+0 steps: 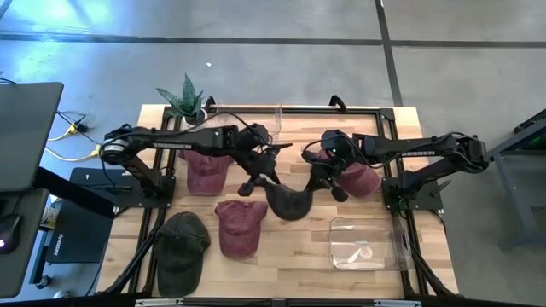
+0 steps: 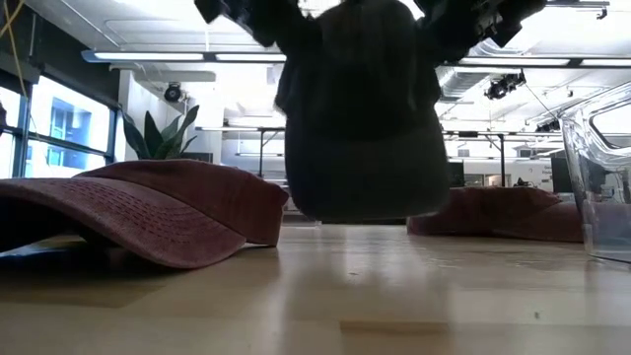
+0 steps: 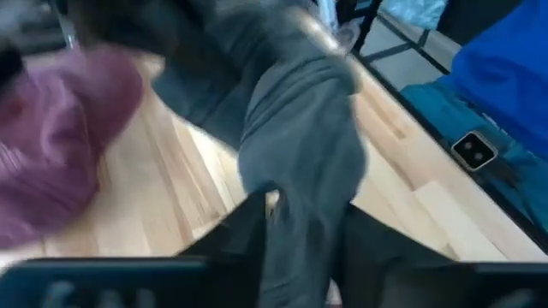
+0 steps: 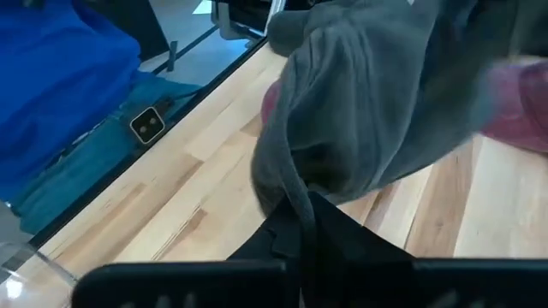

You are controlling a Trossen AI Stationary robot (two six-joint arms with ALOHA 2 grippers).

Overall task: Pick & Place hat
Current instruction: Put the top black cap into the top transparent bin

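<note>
Pale wooden planks of the table (image 1: 294,247) run right up to the low camera, with a black frame along the edges and grey concrete floor all around. Beyond the far edge, the low view shows an open hall with strip lights on the ceiling and tall windows at one side. A dark monitor (image 1: 26,119) stands off the table beside the left arm.

On the wood lie three maroon caps: one (image 1: 205,170) under the left arm, one (image 1: 239,226) toward the near middle, one (image 1: 358,177) under the right arm. A dark green cap (image 1: 182,250) lies at the near left corner, and a clear plastic bin (image 1: 365,243) sits at the near right. A small potted plant (image 1: 189,101) stands at the far left corner.

Between the two arms, over the middle of the table, hangs the dark grey hat (image 1: 288,203); in the low view it clears the wood. The left gripper (image 1: 254,182) is at one side of it, fingers (image 3: 248,224) partly open around a fold of the fabric. The right gripper (image 1: 322,182) grips the opposite side, its fingers closed on the cloth, which bunches just ahead of them in the right wrist view.
</note>
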